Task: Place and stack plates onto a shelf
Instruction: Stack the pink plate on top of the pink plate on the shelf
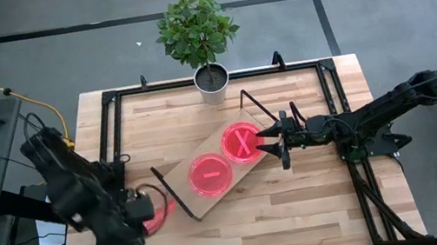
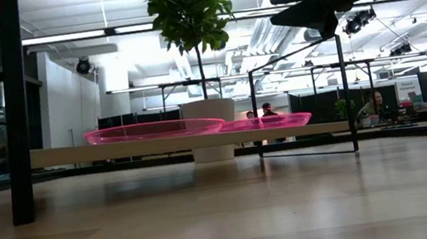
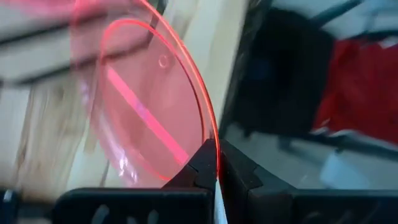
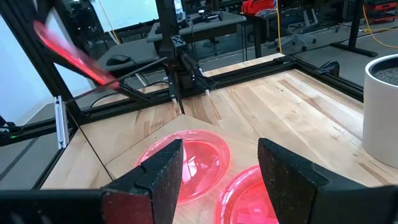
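Two pink-red plates lie flat, side by side, on the light-wood shelf, which stands slanted across the table; the low view shows these plates on the board. My left gripper, near the table's left near corner, is shut on a third plate. My right gripper hovers open just right of the right-hand plate, its fingers above that plate's rim. No other plate shows. My left gripper pinches the third plate by its rim, between the two fingertips. The plate stands out beyond the fingers, tilted on edge and lifted clear of the table; the right wrist view shows this plate high above the tabletop.
A potted plant stands at the table's far edge behind the shelf. A black metal frame runs around the tabletop. The shelf's wire legs stick out at both ends. Bare wood lies along the near edge.
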